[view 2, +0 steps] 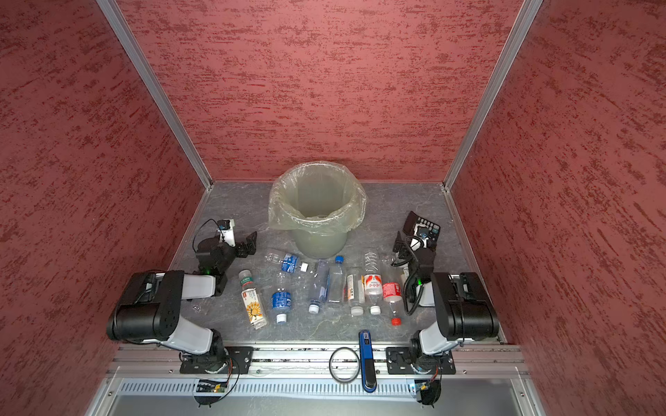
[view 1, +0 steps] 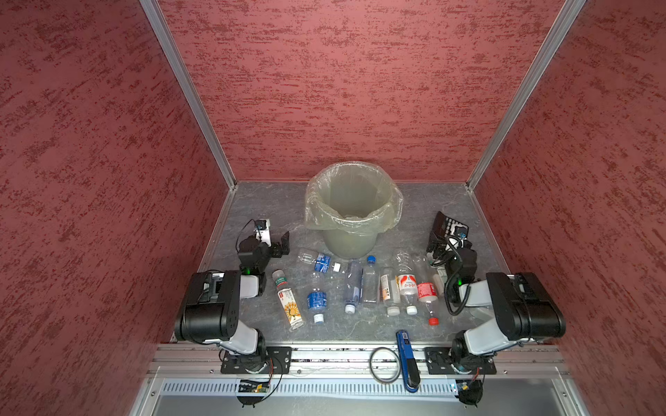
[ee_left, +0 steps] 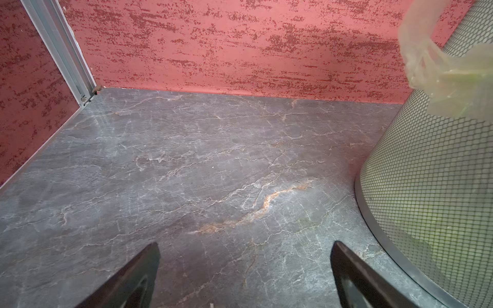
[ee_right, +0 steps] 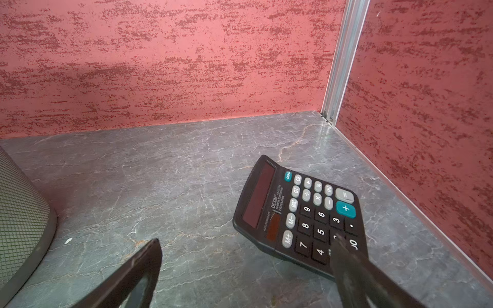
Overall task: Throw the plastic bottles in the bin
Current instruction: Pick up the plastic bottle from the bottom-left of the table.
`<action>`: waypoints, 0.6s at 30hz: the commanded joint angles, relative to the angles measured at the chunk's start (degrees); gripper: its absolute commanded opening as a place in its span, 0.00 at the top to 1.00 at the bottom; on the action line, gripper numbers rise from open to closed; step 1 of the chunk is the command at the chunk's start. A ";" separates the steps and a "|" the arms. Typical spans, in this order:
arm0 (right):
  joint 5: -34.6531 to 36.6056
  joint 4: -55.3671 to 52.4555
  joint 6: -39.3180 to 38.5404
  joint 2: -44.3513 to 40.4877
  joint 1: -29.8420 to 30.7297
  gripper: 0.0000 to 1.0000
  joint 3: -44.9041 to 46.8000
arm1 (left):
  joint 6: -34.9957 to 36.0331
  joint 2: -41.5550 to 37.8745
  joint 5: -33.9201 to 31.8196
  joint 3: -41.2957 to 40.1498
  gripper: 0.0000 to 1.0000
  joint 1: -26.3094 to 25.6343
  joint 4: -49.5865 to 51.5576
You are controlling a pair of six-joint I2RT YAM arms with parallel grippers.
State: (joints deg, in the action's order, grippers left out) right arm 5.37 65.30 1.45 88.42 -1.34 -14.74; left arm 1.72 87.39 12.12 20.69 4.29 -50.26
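Left gripper (ee_left: 245, 244): being held wide open, nothing being gripped, at 9 o'clock of bin (view 1: 346, 246).
Right gripper (ee_right: 245, 240): being held wide open, nothing being gripped, at 3 o'clock of bin, partly over calculator (ee_right: 293, 210); contact cannot be told.
Plastic bottles (view 1: 353, 284): being seen lying on table (view 1: 414, 201), in row at 6 o'clock of bin.
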 commanded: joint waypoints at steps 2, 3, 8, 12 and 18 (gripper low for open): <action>0.53 1.32 -0.22 0.52 -0.35 0.01 -1.34 | -0.52 0.57 0.45 0.85 0.01 0.06 -1.15; 0.59 1.32 -0.29 0.47 -0.33 0.01 -1.38 | -0.45 0.49 0.18 0.85 0.01 -0.10 -1.16; 0.53 1.34 -0.25 0.52 -0.33 0.01 -1.35 | -0.69 0.53 0.42 0.85 0.01 0.09 -1.16; 0.52 1.30 -0.26 0.51 -0.35 0.01 -1.35 | -0.66 0.51 0.53 0.86 0.01 0.06 -1.14; 0.46 1.24 -0.22 0.52 -0.36 0.01 -1.34 | -0.85 0.55 0.89 0.87 0.00 0.41 -1.14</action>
State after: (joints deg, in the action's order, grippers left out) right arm 5.37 65.30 1.45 88.42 -1.34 -14.74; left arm 1.72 87.39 12.14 20.69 4.36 -50.28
